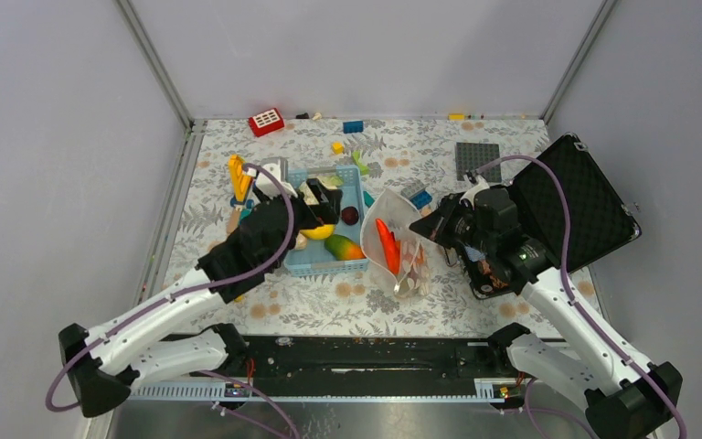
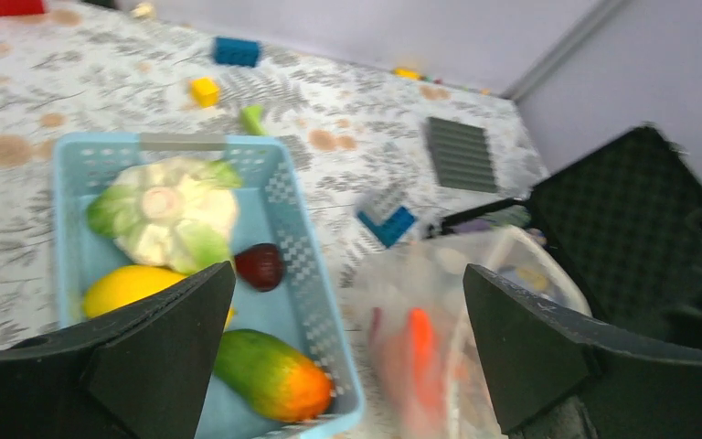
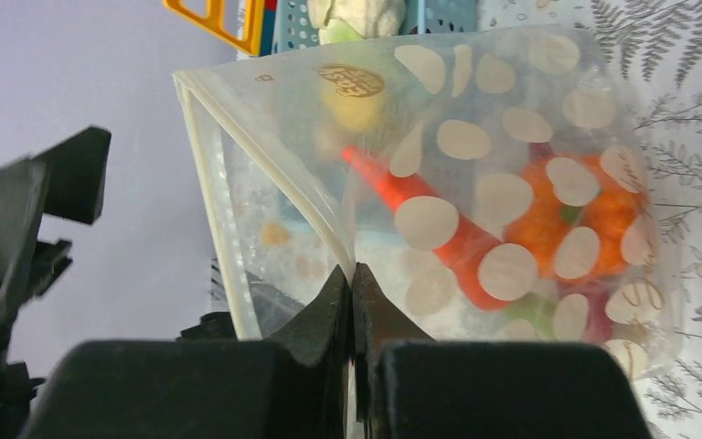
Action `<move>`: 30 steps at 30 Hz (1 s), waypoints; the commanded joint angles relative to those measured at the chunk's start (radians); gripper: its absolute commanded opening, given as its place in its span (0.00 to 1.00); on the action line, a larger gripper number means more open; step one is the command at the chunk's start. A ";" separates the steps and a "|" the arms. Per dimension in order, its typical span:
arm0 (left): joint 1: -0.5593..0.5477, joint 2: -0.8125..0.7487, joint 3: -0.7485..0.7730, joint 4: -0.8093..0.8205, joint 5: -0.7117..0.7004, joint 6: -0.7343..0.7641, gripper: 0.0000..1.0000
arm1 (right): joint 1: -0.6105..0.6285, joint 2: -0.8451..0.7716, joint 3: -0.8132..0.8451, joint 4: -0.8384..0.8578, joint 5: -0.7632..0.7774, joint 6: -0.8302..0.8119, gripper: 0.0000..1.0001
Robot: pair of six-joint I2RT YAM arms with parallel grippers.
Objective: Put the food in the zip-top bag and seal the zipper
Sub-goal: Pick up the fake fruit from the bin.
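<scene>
The dotted zip-top bag [image 1: 400,251] stands open beside the blue basket [image 1: 329,267]. My right gripper [image 3: 354,274] is shut on the bag's mouth edge and holds it up; the zipper strip [image 3: 203,165] runs up to the left. A red-orange piece [image 3: 420,206] and orange pieces [image 3: 594,219] lie inside the bag. My left gripper [image 2: 349,274] is open and empty, above the basket's right rim. The basket holds the cauliflower [image 2: 169,210], a yellow piece [image 2: 123,285], a dark red piece [image 2: 260,265] and a green-orange piece [image 2: 270,373].
An open black case [image 1: 585,201] lies behind my right arm. A grey baseplate [image 1: 478,157], a red brick [image 1: 266,121], blue bricks [image 1: 354,126] and a yellow brick [image 1: 337,147] lie at the back. An orange-yellow toy [image 1: 238,178] stands left of the basket.
</scene>
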 commanded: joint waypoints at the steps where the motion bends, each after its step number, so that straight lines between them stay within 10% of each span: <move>1: 0.183 0.067 0.075 -0.176 0.252 -0.056 0.99 | -0.006 -0.024 0.019 -0.060 0.056 -0.068 0.00; 15: 0.452 0.493 0.259 -0.257 0.564 0.094 0.99 | -0.007 -0.013 0.032 -0.100 0.049 -0.125 0.00; 30: 0.419 0.690 0.345 -0.242 0.685 -0.085 0.94 | -0.012 -0.008 0.020 -0.112 0.065 -0.136 0.00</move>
